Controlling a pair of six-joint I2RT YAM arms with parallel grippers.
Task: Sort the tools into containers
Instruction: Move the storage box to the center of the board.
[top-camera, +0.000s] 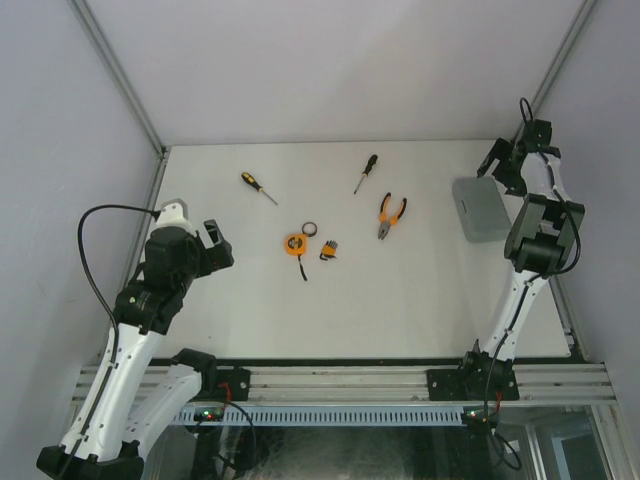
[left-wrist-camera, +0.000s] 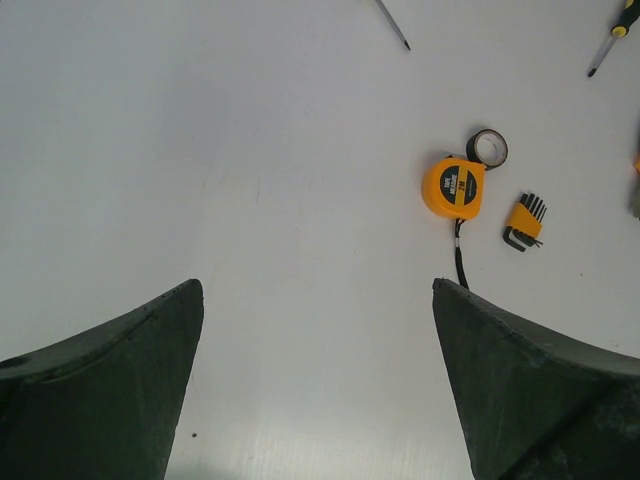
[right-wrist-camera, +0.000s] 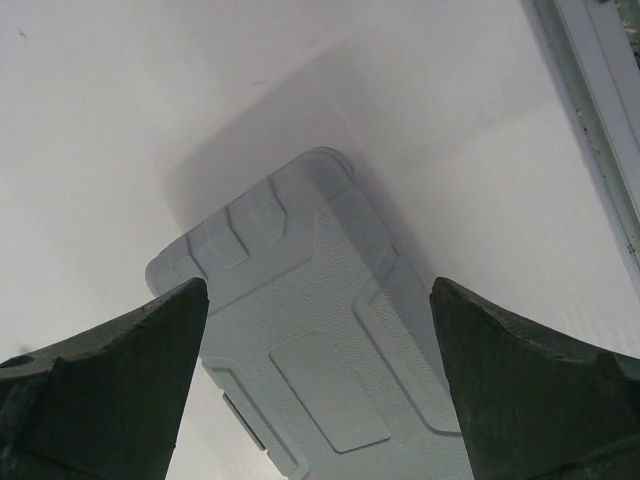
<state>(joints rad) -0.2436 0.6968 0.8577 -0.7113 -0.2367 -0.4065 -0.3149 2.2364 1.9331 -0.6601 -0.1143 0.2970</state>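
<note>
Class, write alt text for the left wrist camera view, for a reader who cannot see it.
The left gripper stands open and empty over a white table. Ahead to its right lie an orange tape measure, a black ring beside it and a small hex key set; two screwdriver tips enter at the top edge.

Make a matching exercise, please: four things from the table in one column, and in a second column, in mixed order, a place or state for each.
Things
1. tape measure
2. pliers
3. grey case
4. hex key set

Places or states
a. closed, lying below the right gripper, whose fingers are open
b. directly beside the black ring
c. the tool lying nearest the grey case
d. black keys fanned out from an orange holder

Pairs: 1-b, 2-c, 3-a, 4-d
</note>
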